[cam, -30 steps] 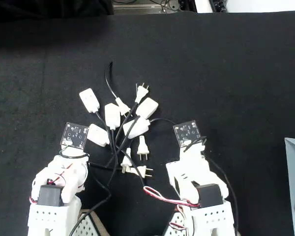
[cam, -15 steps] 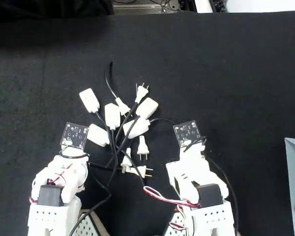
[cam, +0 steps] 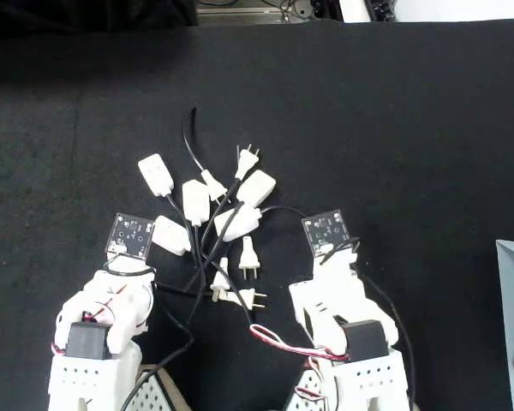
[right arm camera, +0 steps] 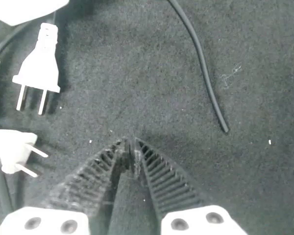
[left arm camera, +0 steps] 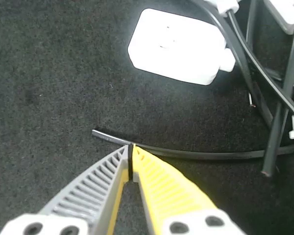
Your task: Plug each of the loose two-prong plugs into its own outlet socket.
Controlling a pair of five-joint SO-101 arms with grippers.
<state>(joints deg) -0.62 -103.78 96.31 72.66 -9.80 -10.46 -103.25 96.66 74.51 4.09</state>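
On the black table the task's things lie bunched together in the middle, a little toward the near side. Five white outlet sockets fan out across the far part of the bunch. Several loose two-prong plugs sit among and just near of them, and black cords cross over and under the lot. No plug looks seated in a socket, so the job appears to be at its start. The two arms sit pulled in at the near edge, one on each side of the bunch, which reads as a resting pose that leaves the tangle untouched. The left tool is clenched with nothing between its tips. It hangs low over the cloth, just short of a thin cord, with the nearest socket block beyond it. The right tool is likewise clenched and empty over bare cloth. One plug lies near it with its prongs pointing toward the arm, a second plug lies closer in, and a free cord end lies to the other side. That nearest plug seems the easiest first pick, though the crossing cords could drag its neighbours along.
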